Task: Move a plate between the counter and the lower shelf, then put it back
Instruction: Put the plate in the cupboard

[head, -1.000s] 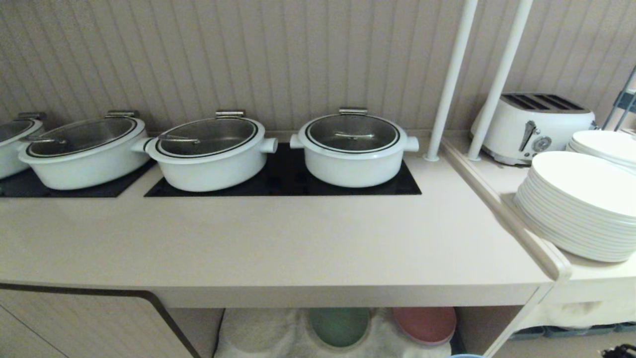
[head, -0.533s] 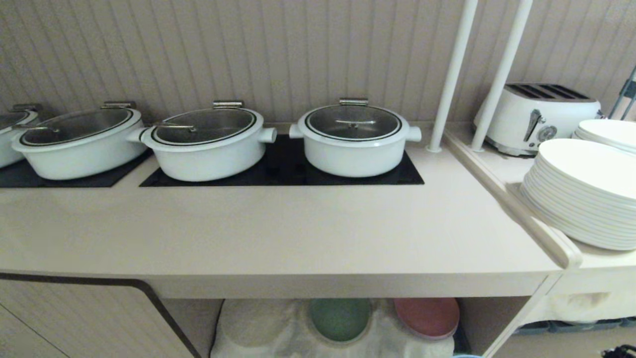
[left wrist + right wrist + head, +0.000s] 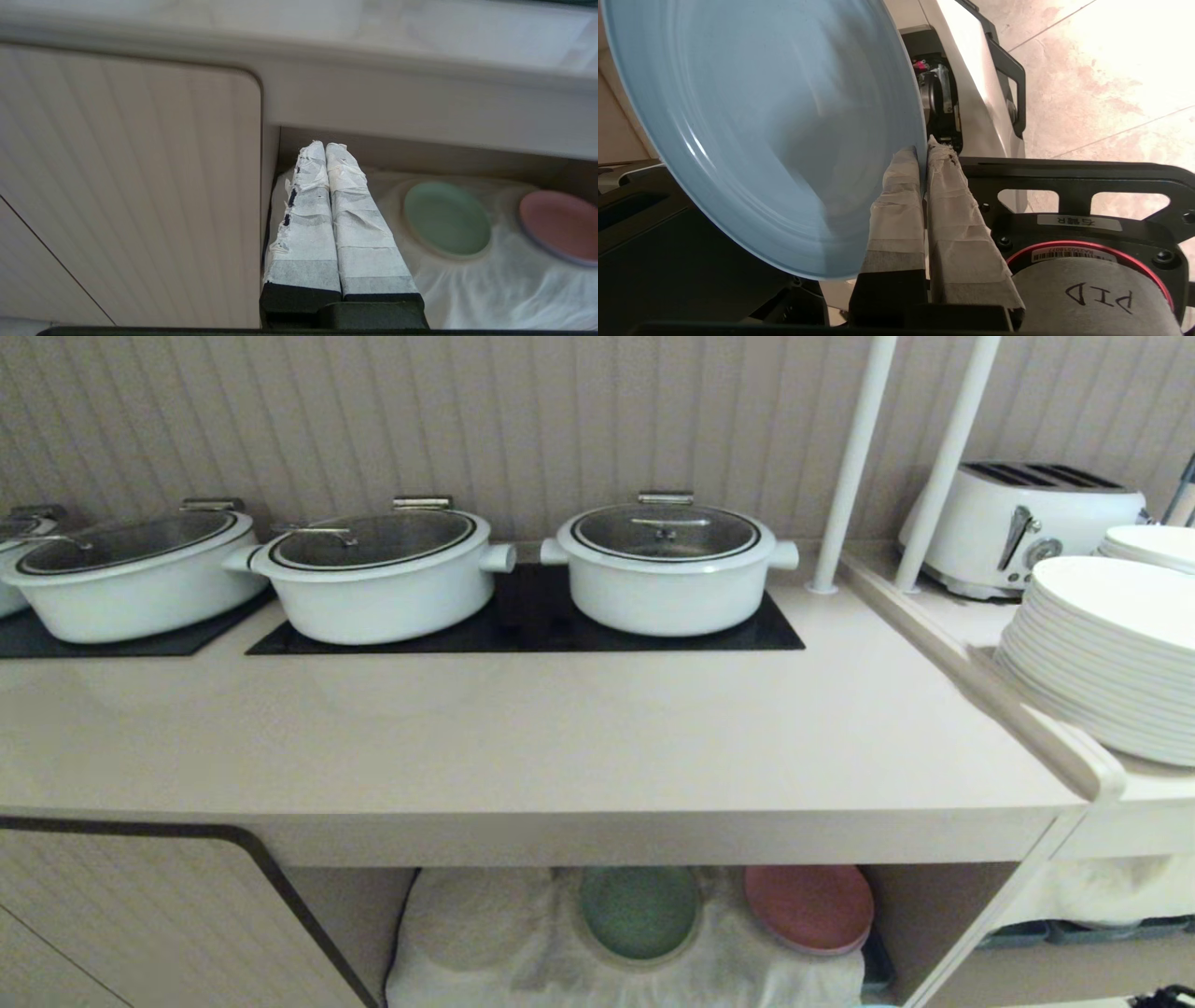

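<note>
While the right claw [image 3: 923,156] is clenched on the rim of the plate [image 3: 761,126], the light-blue disc stands steeply tilted in the right wrist view, its edge pinched between the 2 tape-wrapped fingers [image 3: 896,205]. Behind plate and claw that view shows black parts of the robot's own frame and a pale, mottled floor [image 3: 1101,84]; only a sliver of the plate and a black bit of the right arm appear in the head view, at its bottom edge.

Seen from the head, the desk [image 3: 523,737] is a long beige worktop with black cooktop panels [image 3: 532,616] along its back, carrying white lidded pots: 1 round pot [image 3: 667,569] at the right end of the panel, another [image 3: 373,574] just left of it, a 3rd [image 3: 131,569] farther left. Off the desk's right end stand 2 white poles [image 3: 845,467], a white toaster [image 3: 1018,527] and a tall stack of white plates [image 3: 1102,663].

Below the thick front edge opens the lower shelf [image 3: 345,915], its floor draped in a white cloth [image 3: 485,943]. On that cloth lie a green plate [image 3: 639,911] and, just to its right, a pink plate [image 3: 810,907] (they sit close, apart by a narrow strip of cloth).

Parked low before the ribbed cabinet door [image 3: 126,186], the left claw [image 3: 325,145] has its taped fingers pressed together with nothing between them, pointing toward the shelf's left edge.
</note>
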### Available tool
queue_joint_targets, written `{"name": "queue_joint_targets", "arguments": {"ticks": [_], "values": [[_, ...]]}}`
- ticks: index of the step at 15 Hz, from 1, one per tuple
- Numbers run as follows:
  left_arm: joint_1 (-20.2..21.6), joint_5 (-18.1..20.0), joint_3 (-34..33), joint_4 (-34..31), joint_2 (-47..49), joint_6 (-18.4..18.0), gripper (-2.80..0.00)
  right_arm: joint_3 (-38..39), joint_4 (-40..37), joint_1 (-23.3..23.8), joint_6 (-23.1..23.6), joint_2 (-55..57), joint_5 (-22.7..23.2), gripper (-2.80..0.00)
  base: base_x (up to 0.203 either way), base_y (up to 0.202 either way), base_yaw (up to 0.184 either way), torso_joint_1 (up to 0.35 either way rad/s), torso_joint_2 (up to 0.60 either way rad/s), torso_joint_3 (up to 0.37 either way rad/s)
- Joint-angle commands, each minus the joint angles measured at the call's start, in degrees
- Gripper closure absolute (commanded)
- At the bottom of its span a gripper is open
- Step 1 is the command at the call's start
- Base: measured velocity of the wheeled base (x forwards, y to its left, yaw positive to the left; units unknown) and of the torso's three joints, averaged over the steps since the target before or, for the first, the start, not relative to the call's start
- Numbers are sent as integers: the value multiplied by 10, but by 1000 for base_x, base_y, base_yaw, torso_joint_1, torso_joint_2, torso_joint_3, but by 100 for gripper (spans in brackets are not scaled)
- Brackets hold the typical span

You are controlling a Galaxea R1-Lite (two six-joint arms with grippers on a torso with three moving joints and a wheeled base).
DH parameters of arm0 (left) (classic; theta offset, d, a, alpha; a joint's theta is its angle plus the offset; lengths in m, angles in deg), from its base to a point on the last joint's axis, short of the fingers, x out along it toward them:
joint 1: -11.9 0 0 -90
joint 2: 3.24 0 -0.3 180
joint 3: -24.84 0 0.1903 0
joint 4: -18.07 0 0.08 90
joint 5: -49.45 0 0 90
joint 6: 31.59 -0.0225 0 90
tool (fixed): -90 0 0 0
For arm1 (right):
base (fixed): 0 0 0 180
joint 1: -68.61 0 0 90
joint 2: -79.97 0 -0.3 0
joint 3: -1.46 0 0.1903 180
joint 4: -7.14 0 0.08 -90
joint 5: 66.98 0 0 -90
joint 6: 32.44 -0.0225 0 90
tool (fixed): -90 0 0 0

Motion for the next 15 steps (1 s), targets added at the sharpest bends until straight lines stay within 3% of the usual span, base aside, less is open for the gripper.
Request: {"name": "queue_joint_targets", "arguments": {"ticks": [1, 15], "values": [[0, 0, 0, 0, 0, 0, 0, 1, 0, 0, -2, 0, 1, 0, 0, 0, 0, -266, 549, 276], [0, 0, 0, 0, 0, 0, 0, 1, 0, -1, 0, 0, 1, 0, 0, 0, 0, -259, 516, 254]]}}
